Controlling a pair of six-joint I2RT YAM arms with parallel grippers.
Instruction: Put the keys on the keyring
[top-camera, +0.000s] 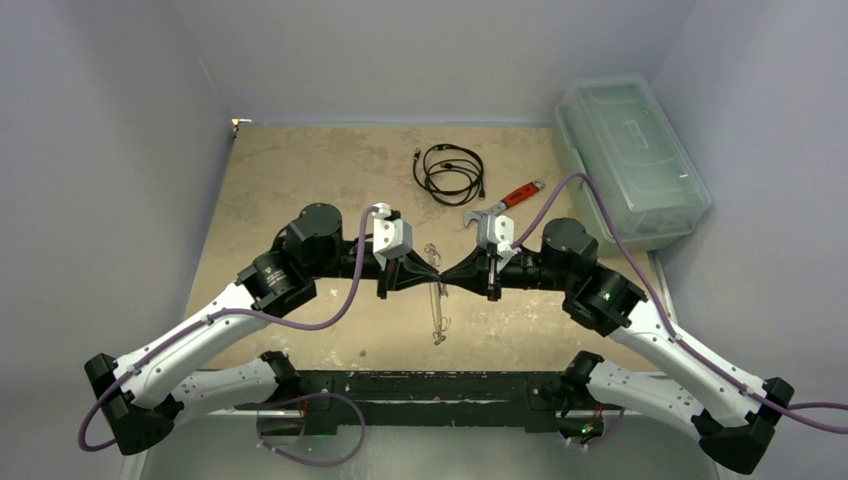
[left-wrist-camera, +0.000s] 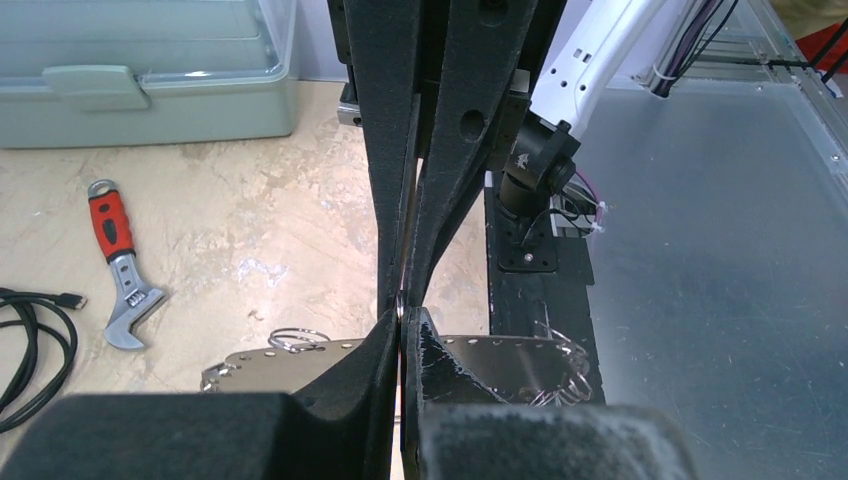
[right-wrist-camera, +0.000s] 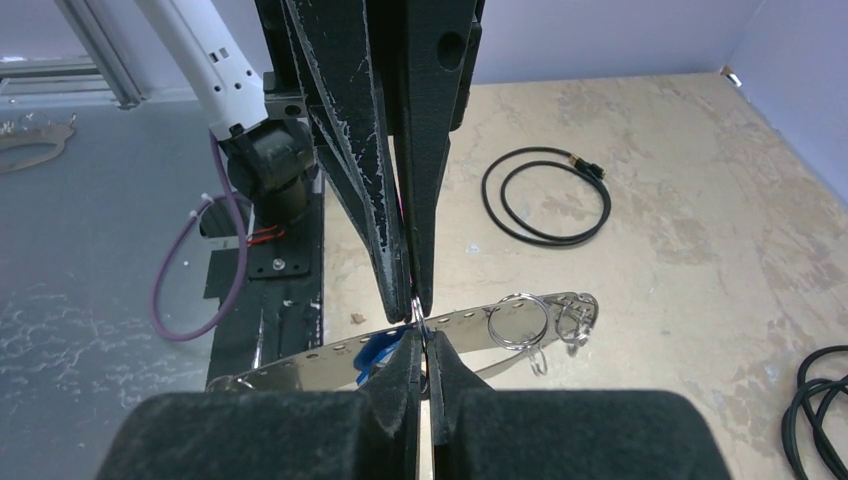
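Left gripper (left-wrist-camera: 401, 318) and right gripper (right-wrist-camera: 420, 335) both pinched shut, tips meeting over keyring (right-wrist-camera: 460, 320); hold on it unclear. Red wrench (left-wrist-camera: 122, 262), black cable (right-wrist-camera: 545, 195), clear box (top-camera: 630, 160) lie well apart. Keyring silvery, perforated, mid-table (top-camera: 300, 180); blue key (right-wrist-camera: 372, 352) beside right fingertips.

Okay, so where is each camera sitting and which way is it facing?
Top external: above and behind the bases, looking down on the table; both arms show, left claw and right claw tip to tip at the keyring.
Left wrist: looks along its own fingers toward the right arm; wrench beyond.
Right wrist: looks along its own fingers toward the left arm; coiled cable beyond.
Both wrist views share the keyring.
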